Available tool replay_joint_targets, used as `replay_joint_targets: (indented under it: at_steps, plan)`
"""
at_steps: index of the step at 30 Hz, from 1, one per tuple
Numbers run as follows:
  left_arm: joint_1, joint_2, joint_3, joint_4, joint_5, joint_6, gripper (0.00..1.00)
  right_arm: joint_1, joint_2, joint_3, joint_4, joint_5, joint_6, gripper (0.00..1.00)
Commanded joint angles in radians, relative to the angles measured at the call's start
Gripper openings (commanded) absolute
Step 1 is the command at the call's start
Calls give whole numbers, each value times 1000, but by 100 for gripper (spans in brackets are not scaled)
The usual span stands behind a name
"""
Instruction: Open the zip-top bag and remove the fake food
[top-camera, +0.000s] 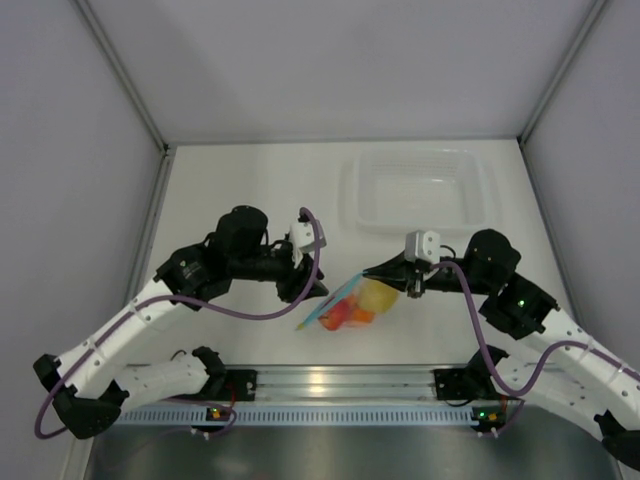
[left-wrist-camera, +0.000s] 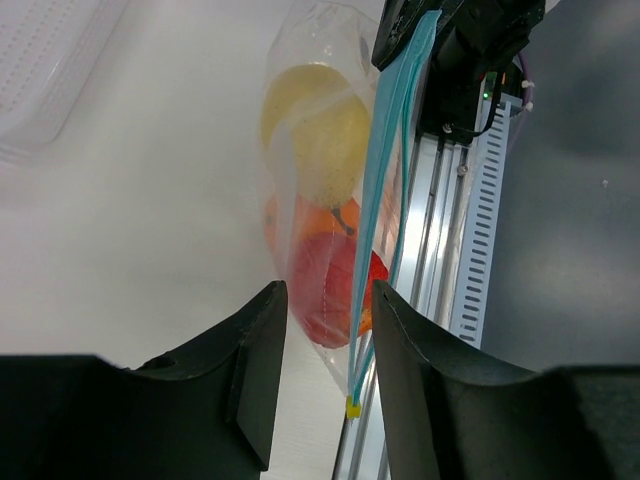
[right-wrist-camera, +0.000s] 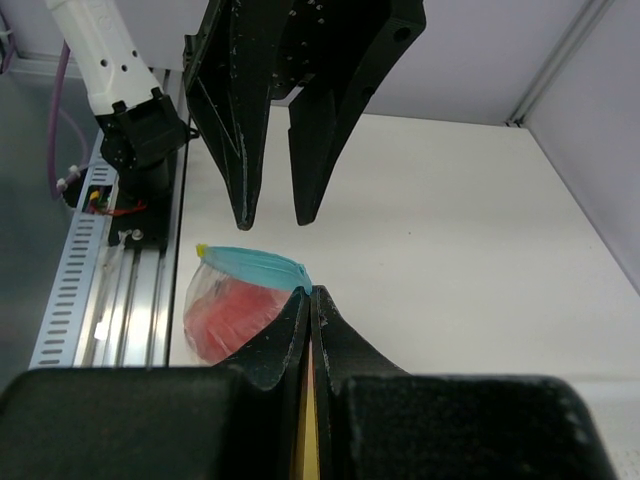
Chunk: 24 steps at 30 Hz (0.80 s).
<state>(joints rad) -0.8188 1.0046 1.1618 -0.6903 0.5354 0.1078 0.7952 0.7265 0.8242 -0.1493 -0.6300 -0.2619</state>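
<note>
white table (top-camera: 250, 190) bears a clear tray (top-camera: 418, 190).

A robot lab booth: a white surface (top-camera: 250, 190) walled by plain grey panels (top-camera: 340, 60), metal posts (top-camera: 125, 80) at its far corners, and an aluminium rail (top-camera: 340, 381) carrying two arms (top-camera: 130, 325) along its near edge.

white table (top-camera: 250, 180), pale grey walls (top-camera: 330, 60)

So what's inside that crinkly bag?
Through the clear zip-top bag you can see a yellow fruit, an orange fruit and a red fruit. The orange fruit is partly covered by the others.
</note>
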Motion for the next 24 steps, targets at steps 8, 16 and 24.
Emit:
replay_joint_targets:
  at_steps: [8,16,24]
  plan:
    - [4,12,-2,41,98,21,44,-4,-6,7,60,15,-14,0]
    - [4,31,-13,40,78,16,41,-2,-22,3,77,1,-10,0]
    - [4,9,-5,41,34,15,44,-4,-29,-3,70,-4,-14,0]
